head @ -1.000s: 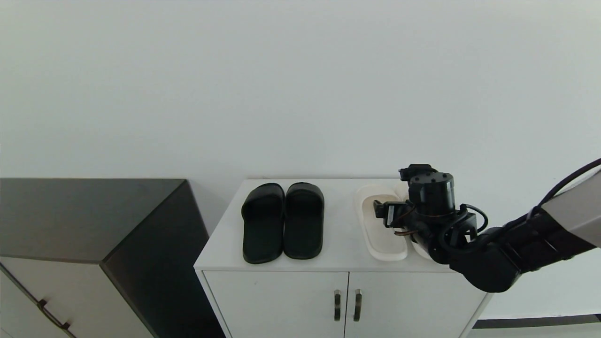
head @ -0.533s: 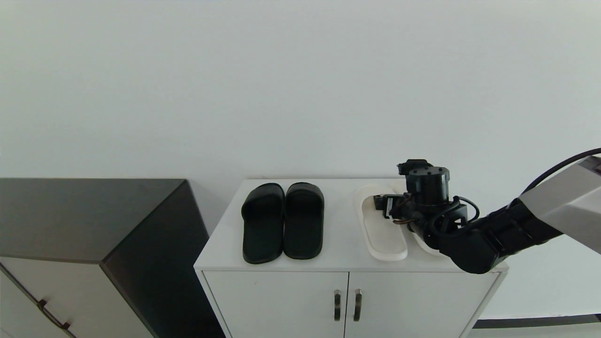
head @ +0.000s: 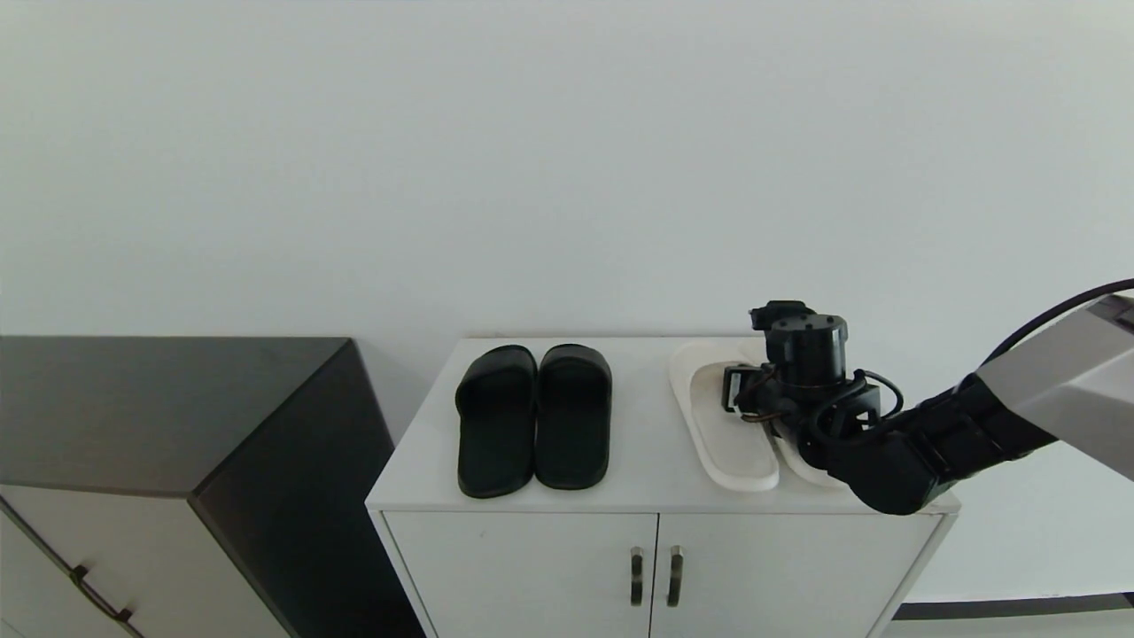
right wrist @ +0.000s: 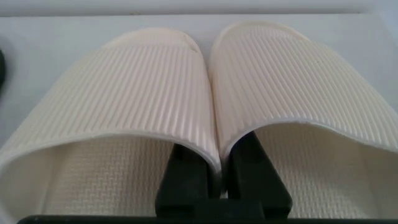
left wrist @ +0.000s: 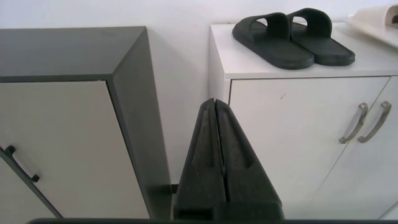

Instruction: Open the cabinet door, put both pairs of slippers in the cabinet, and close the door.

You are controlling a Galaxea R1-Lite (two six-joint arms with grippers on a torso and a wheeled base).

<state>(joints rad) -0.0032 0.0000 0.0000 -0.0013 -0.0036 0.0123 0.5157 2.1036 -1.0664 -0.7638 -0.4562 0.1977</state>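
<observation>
Two white ribbed slippers [head: 722, 434] [right wrist: 205, 106] lie side by side on the right of the white cabinet's top [head: 647, 443]. My right gripper [head: 737, 392] [right wrist: 217, 163] has one finger inside each slipper, pinching the two inner strap walls together. A pair of black slippers [head: 532, 416] [left wrist: 292, 37] rests on the left of the top. Both cabinet doors [head: 523, 576] are closed, with their handles [head: 656, 576] [left wrist: 367, 121] meeting at the middle. My left gripper [left wrist: 216, 106] is shut and empty, low in front of the gap between the two cabinets.
A dark-topped cabinet [head: 133, 408] [left wrist: 62, 56] with a black drawer handle stands left of the white one, a narrow gap between them. A plain white wall runs behind both. The floor lies open to the right of the white cabinet.
My right arm pushed forward over the white slippers. Its fingers then closed, and the left white slipper slid against the right one.
</observation>
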